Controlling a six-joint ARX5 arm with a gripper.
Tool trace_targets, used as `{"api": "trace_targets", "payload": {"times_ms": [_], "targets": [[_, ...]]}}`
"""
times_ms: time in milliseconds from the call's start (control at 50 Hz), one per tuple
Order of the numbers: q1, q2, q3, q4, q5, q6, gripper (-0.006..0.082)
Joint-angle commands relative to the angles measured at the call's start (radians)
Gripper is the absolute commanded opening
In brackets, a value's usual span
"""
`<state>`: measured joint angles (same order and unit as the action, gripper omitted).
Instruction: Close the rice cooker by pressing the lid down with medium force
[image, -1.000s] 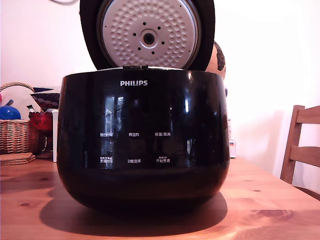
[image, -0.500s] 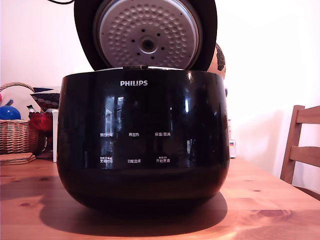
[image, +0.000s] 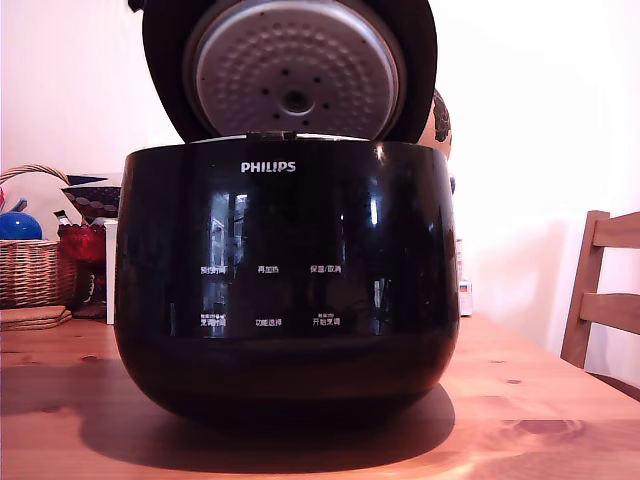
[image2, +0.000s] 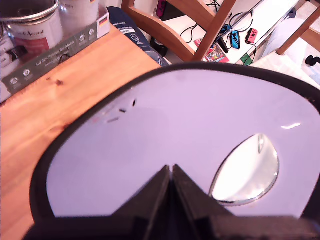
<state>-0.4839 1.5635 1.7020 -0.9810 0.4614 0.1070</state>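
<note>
- The rice cooker (image: 286, 280), glossy black with a white PHILIPS logo and small white button labels on its front, stands in the middle of a wooden table (image: 520, 420).
- The lid (image: 290, 70) is raised above the cooker's back rim, hinged there and tilted forward over the pot; its dimpled silver-white inner plate with a centre hub faces the exterior camera.
- The lid is not shut: a gap shows between it and the cooker's front rim.
- In the wrist view the lid's (image2: 190, 135) outer face fills most of the picture, a pale glossy surface with a black border and a shiny oval inset.
- The gripper (image2: 171, 172) rests its tips against that outer face, near the lid's middle and just beside the oval inset.
- Its two black fingers (image2: 155, 192) are pressed together, tips meeting, with nothing between them.
- The gripper is hidden behind the lid in the exterior view.
- To the exterior view's left of the cooker stands a wicker basket (image: 30, 270); to the exterior view's right, a wooden chair (image: 600, 290).
- Beyond the lid in the wrist view a metal tin (image2: 32, 25) stands on the table.
</note>
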Motion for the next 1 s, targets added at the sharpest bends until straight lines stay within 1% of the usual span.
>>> {"api": "trace_targets", "payload": {"times_ms": [0, 140, 620, 820, 980], "targets": [[-0.004, -0.016, -0.049, 0.003, -0.001, -0.006, -0.0021], [-0.004, -0.052, -0.108, 0.038, -0.001, -0.028, -0.0021], [-0.01, -0.15, -0.264, 0.101, -0.014, -0.053, -0.0021], [-0.027, -0.2, -0.363, 0.174, -0.027, -0.057, -0.0021], [-0.037, -0.257, -0.471, 0.256, -0.048, -0.058, -0.0021]]}}
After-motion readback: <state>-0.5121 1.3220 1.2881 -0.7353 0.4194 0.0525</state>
